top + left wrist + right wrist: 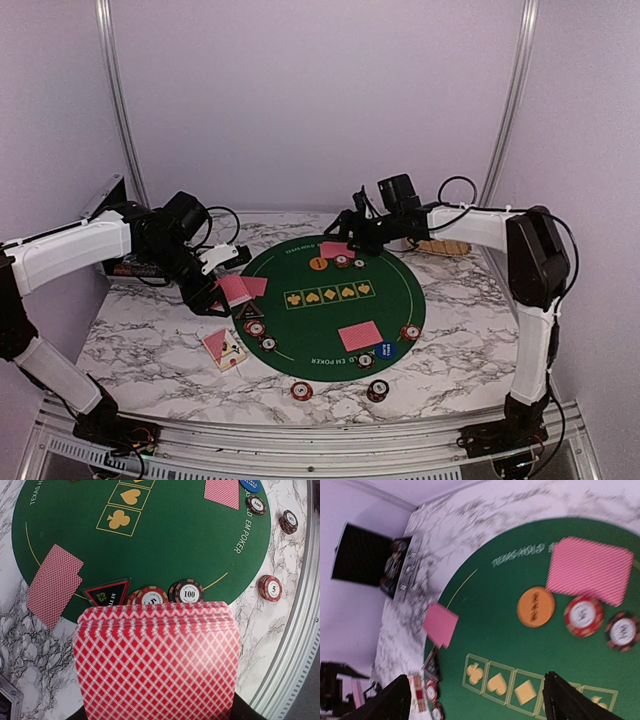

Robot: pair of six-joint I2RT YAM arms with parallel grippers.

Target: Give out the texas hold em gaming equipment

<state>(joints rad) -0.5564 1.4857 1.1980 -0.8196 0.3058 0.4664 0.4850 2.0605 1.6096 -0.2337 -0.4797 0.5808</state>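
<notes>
Deck (pixel 157 655): holding it level in closed left tool (pixel 210 295), bringing wide-open, empty right tool (pixel 480 700) across, pinching just one off the top, laying it flat on mat (pixel 400 290).

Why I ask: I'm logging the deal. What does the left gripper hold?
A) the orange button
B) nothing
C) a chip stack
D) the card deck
D: in the left wrist view, the red-backed deck fills the space right in front of the left gripper.
</notes>
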